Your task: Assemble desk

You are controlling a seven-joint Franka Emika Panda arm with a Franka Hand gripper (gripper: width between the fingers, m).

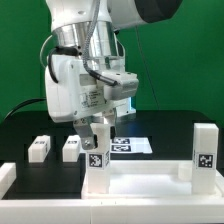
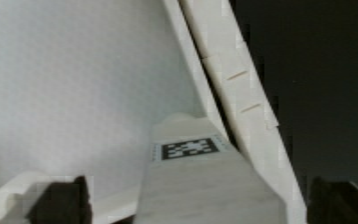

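Observation:
The white desk panel (image 1: 145,184) lies flat at the front of the black table. Two tagged legs stand upright in its corners, one on the exterior view's left (image 1: 96,160) and one on the right (image 1: 205,150). My gripper (image 1: 98,130) points straight down onto the top of the left leg and is opening around it. In the wrist view the dark fingertips (image 2: 59,202) flank this leg (image 2: 202,190), whose tag (image 2: 190,150) shows beyond them, with the panel (image 2: 69,90) beside it. Two loose legs (image 1: 40,148) (image 1: 72,148) lie on the table.
The marker board (image 1: 132,146) lies flat behind the panel, just past the left leg. A green backdrop stands behind the table. The arm's white body fills the upper middle of the exterior view.

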